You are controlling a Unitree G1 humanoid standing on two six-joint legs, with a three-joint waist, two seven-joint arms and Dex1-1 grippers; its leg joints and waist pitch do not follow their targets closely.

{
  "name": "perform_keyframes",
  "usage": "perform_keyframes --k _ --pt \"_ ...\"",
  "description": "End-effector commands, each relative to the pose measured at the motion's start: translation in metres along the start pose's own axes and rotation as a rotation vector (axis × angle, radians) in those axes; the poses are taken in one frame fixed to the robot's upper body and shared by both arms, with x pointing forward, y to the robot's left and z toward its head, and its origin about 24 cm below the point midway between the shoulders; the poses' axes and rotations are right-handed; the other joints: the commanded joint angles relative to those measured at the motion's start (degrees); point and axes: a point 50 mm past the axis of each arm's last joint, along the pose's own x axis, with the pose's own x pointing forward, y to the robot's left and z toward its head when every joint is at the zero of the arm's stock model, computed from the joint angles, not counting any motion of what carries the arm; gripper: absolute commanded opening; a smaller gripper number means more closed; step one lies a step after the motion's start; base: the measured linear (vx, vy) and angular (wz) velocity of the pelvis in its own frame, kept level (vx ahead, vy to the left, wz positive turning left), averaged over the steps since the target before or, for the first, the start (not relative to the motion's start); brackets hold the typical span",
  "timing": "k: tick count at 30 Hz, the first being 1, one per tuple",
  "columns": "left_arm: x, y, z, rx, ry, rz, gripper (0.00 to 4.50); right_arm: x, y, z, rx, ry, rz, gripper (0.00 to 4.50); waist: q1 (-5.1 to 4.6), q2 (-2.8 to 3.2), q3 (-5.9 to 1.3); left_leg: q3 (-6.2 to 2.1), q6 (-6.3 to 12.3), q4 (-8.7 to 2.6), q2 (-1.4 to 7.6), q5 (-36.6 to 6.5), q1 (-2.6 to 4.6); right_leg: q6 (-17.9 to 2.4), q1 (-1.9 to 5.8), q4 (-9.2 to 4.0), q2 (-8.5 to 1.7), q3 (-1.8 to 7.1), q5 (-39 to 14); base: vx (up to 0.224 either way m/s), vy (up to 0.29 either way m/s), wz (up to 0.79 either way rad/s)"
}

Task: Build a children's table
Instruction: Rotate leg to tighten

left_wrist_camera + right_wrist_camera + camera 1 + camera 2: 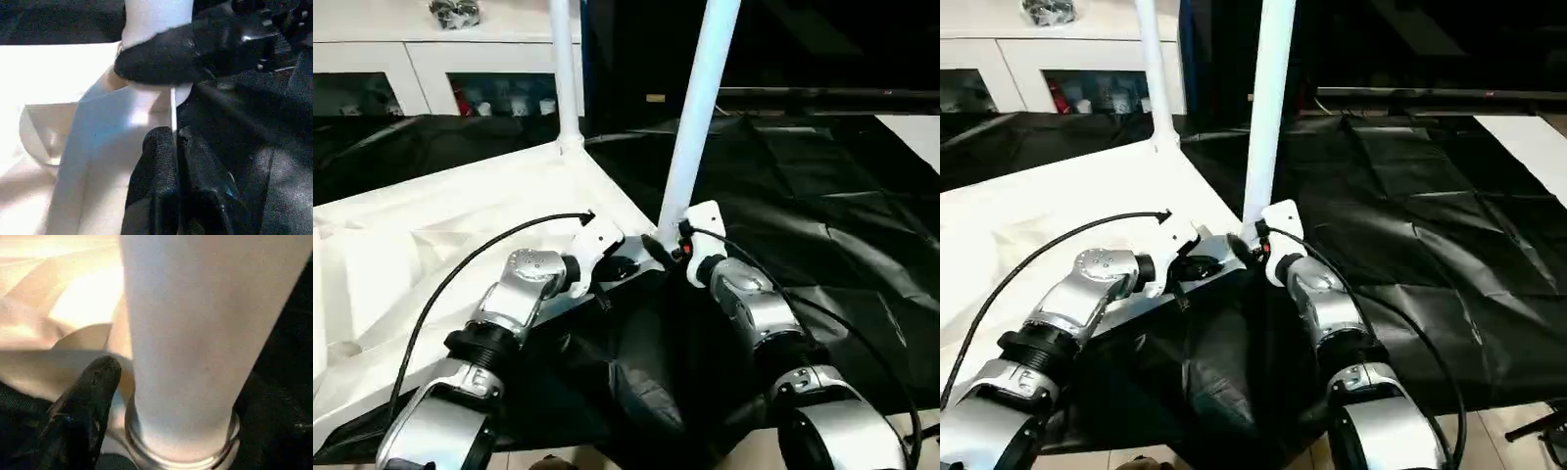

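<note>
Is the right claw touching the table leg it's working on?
Not touching. In the right wrist view, the right claw's finger is beside the near leg just above the corner socket, with a gap between them.

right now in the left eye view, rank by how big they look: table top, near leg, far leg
1. table top, largest.
2. near leg.
3. far leg, thinnest; it stands further from the camera, so part of that gap is distance.
</note>
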Motion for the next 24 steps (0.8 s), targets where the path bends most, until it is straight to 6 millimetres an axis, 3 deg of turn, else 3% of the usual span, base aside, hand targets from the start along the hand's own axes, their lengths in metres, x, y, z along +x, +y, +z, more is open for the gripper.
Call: perform_keyframes --k 1,7,14,15,17,18,21,22,24 --pt "0.003 -0.011 0.005 0.007 -0.078 -0.082 0.00 0.003 0.020 0.000 -0.056 0.003 0.189 3.54 0.15 -0.43 -3.35 -1.84 3.06 -3.47 3.59 -9.00 1.15 -11.94 2.09 -4.15 -5.36 2.58 -1.89 0.000 0.000 0.00" --pt "-0.012 -0.013 0.002 0.031 -0.081 -0.187 0.00 -0.013 0.014 0.003 -0.136 -0.002 0.362 3.54 0.47 -0.43 -3.30 -1.60 4.37 -3.27 3.73 -8.15 1.13 -12.67 2.09 -4.03 -5.17 2.46 -1.24 0.000 0.000 0.00" --pt "-0.037 -0.012 -0.010 0.062 -0.011 -0.305 0.00 -0.033 0.010 0.005 -0.199 0.016 0.582 3.54 0.85 -0.14 -3.13 -1.66 2.78 -3.66 4.07 -11.07 1.54 -12.45 1.63 -4.22 -4.93 2.43 -5.55 0.000 0.000 0.00" --pt "-0.040 -0.012 -0.011 0.061 -0.004 -0.314 0.00 -0.035 0.012 0.005 -0.198 0.017 0.610 3.54 0.86 -0.40 -3.10 -1.57 2.76 -3.60 4.01 -11.02 1.52 -12.71 1.58 -4.22 -4.94 2.44 -5.14 0.000 0.000 0.00" --pt "-0.045 -0.011 -0.013 0.056 0.004 -0.330 0.00 -0.038 0.014 0.004 -0.188 0.027 0.652 3.54 0.99 -0.25 -3.09 -1.62 2.57 -3.65 4.02 -10.95 1.50 -12.78 1.64 -4.16 -4.99 2.46 -5.15 0.000 0.000 0.00" --pt "-0.046 -0.011 -0.013 0.056 0.005 -0.333 0.00 -0.039 0.015 0.003 -0.189 0.036 0.668 3.54 0.95 -0.69 -3.12 -1.59 2.67 -3.65 4.07 -10.58 1.54 -12.91 1.62 -4.08 -4.94 2.44 -4.49 0.000 0.000 0.00" --pt "-0.047 -0.011 -0.013 0.054 0.005 -0.337 0.00 -0.040 0.016 0.000 -0.196 0.052 0.689 3.22 1.25 -0.46 -3.11 -1.53 2.65 -3.56 4.02 -10.21 1.65 -13.25 1.50 -4.08 -5.06 2.48 -4.20 0.000 0.000 0.00" --pt "-0.048 -0.011 -0.013 0.053 0.005 -0.338 0.00 -0.040 0.016 0.000 -0.197 0.056 0.694 3.22 1.25 -0.75 -3.09 -1.52 2.59 -3.60 4.03 -10.23 1.62 -13.26 1.55 -4.08 -5.06 2.46 -4.25 0.000 0.000 0.00" --pt "-0.048 -0.011 -0.013 0.053 0.005 -0.339 0.00 -0.040 0.017 -0.001 -0.198 0.061 0.697 3.17 1.35 -0.72 -3.09 -1.54 2.37 -3.57 3.95 -10.06 1.67 -13.18 1.54 -4.06 -5.10 2.49 -4.35 0.000 0.000 0.00"
